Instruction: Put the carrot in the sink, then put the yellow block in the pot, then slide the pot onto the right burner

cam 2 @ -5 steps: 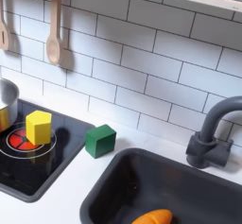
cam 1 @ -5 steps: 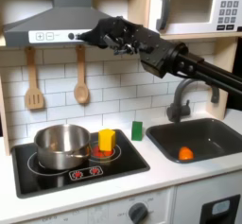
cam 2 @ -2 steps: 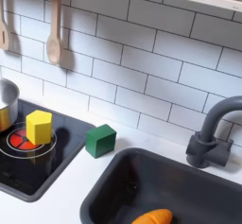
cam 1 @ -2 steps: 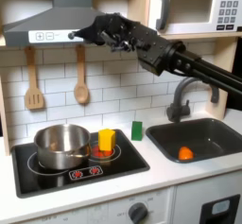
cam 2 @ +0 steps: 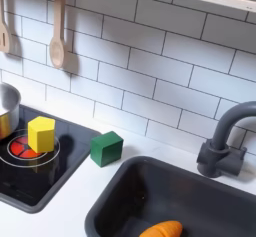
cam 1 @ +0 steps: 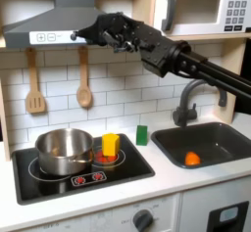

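- Across the first exterior view's left, the round shiny steel pot (cam 1: 66, 150) sits on the left white-ringed circle of the glossy black cooktop (cam 1: 44, 181); it has not yet been slid over.
- Beside it, the small yellow toy block (cam 1: 111, 144) stands on the right burner (cam 1: 110, 158), outside the pot, so that step is still to do.
- High above, the black hand (cam 1: 82, 31) hangs near the range hood (cam 1: 49, 24); whether its fingers are spread or pressed together, I cannot tell.
- Further right, the small green block (cam 2: 106, 148) rests on the table.
- Rightmost, the orange toy carrot (cam 2: 162, 229) lies in the dark grey sink (cam 2: 190, 183): first step done.
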